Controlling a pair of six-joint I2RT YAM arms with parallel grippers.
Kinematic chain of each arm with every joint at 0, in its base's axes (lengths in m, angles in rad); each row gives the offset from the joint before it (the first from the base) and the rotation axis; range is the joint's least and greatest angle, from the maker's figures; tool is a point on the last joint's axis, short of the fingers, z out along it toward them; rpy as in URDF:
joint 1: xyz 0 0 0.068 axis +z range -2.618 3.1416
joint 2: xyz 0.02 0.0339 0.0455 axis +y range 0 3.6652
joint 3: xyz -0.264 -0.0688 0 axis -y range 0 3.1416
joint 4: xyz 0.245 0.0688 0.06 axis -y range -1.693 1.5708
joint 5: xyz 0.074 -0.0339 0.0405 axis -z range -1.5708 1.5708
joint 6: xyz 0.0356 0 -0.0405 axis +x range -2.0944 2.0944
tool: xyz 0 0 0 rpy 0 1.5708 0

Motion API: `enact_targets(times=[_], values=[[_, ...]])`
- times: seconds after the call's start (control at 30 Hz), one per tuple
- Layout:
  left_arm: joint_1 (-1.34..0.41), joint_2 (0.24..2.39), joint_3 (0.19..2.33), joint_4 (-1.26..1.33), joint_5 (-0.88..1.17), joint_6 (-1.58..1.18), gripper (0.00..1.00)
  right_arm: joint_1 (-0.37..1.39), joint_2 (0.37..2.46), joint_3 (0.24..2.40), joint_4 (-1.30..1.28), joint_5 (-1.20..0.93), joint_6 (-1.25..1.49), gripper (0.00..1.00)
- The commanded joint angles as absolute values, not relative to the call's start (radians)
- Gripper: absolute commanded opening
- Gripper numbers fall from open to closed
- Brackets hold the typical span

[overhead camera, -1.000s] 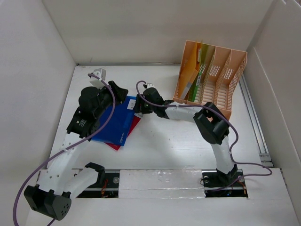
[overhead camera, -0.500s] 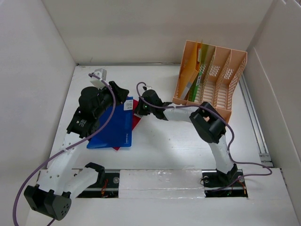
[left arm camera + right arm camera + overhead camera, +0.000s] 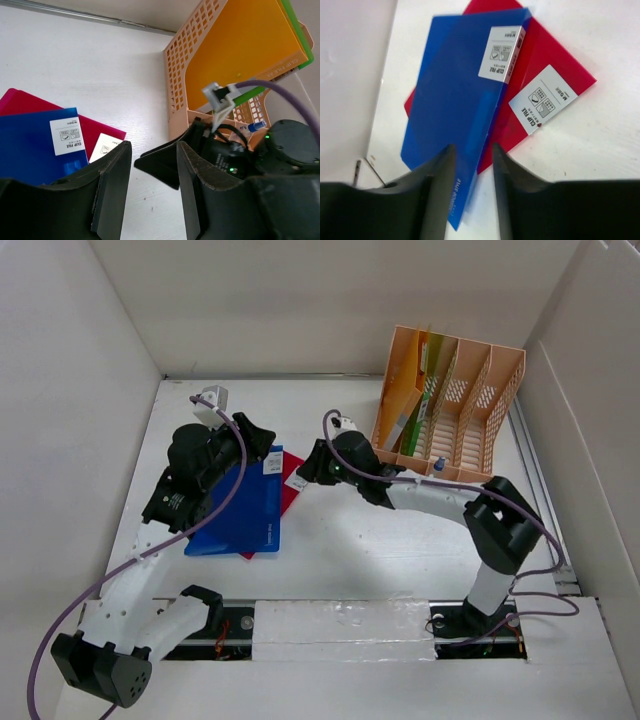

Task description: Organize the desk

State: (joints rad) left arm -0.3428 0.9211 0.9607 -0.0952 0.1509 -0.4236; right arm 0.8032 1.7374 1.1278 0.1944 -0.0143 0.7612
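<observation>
my R claw (image 3: pixel 472 149) backed off blue file (image 3: pixel 450 100), frame centre-left | jaws narrow, empty | file turned over red file (image 3: pixel 547 55) | desk (image 3: pixel 380 550) untidy yet

"CLIP FILE" stood on the white label (image 3: pixel 501 46) of the blue folder (image 3: pixel 450 110), upper middle of the right wrist view, and on the red folder's (image 3: pixel 545 50) label (image 3: pixel 542 98) just right. The orange folder's (image 3: pixel 240 50) edge, upper right of the left wrist view, read "CLIP FILE". Finer print was illegible.
</observation>
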Motion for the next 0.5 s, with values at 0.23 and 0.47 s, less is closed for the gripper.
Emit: enact_targets(times=[0.23,0.47], values=[[-0.339,0.9,0.962,-0.06,0.153,-0.408,0.37,0.85,2.029,1.436,0.101,-0.126,0.716,0.55],[-0.339,0.908,0.968,-0.069,0.158,-0.407,0.37,0.85,2.207,1.548,0.06,-0.164,0.772,0.47]])
